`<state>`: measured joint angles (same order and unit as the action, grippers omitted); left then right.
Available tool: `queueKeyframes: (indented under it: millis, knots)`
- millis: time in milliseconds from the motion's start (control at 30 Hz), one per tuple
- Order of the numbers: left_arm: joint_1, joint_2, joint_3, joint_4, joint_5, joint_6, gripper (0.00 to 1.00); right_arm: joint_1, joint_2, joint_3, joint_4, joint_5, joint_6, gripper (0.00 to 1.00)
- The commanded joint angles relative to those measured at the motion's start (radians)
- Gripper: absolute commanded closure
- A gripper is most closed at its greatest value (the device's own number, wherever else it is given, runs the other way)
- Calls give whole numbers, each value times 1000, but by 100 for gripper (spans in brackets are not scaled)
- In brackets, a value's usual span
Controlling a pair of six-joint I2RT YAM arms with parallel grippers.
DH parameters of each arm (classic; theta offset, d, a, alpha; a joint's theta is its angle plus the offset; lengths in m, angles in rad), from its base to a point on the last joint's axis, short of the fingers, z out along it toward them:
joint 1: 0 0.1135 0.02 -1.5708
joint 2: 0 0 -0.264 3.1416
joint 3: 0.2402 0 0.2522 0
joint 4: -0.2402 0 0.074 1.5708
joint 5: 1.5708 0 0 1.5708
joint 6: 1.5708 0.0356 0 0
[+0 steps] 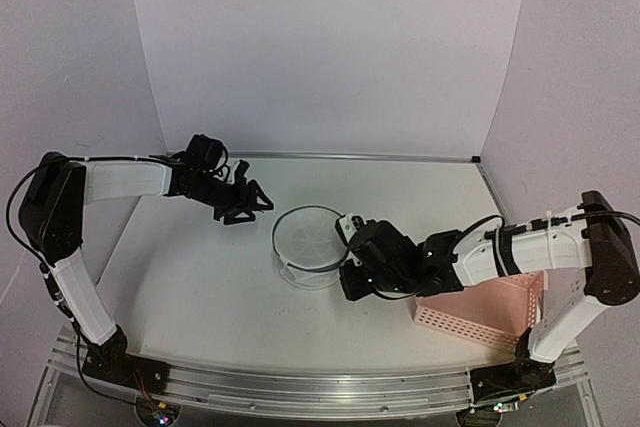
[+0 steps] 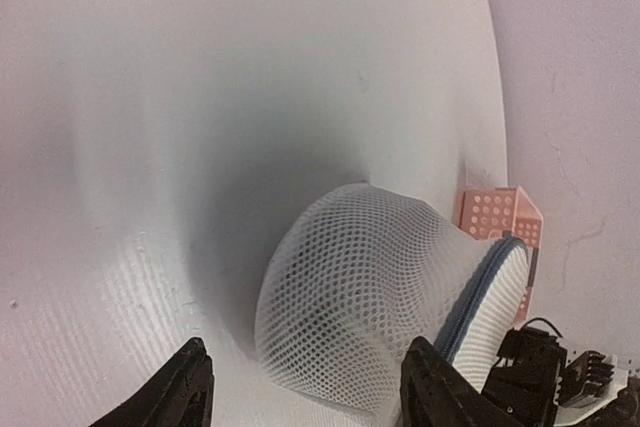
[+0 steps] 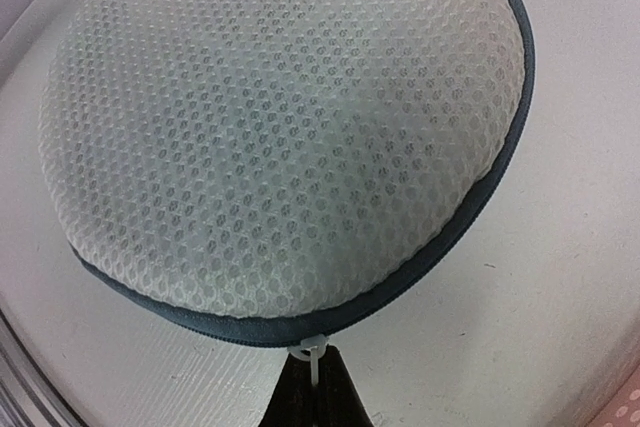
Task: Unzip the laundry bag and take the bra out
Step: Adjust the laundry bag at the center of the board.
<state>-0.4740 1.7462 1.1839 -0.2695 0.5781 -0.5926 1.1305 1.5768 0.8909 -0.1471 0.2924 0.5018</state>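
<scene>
Pink basket (image 1: 470,315) sits near laundry bag (image 1: 308,242), right end effector (image 3: 316,392) between them.

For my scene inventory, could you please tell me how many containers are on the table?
2. The laundry bag stands mid-table; the pink basket sits at the near right, partly under the right arm. No others show.

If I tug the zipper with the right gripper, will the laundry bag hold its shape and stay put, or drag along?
The laundry bag is thin open mesh, so it probably dents and weighs little. Nothing pins it: the left gripper is open and clear of it, so it likely slides toward the right gripper, shut on the zipper pull.
</scene>
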Motion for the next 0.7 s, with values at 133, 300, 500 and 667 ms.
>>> queueKeyframes:
  millis: [133,300,500,667]
  knots:
    - [21,-231,-63,-85,-129,-35,28,5,70,134,12,-32,118,100]
    - [16,-356,-193,-59,-92,-104,24,14,116,194,22,-63,128,100]
    - [-29,-476,-346,-9,-50,-200,22,18,188,269,49,-113,168,100]
    - [-70,-565,-479,129,-27,-364,18,25,238,315,77,-142,206,100]
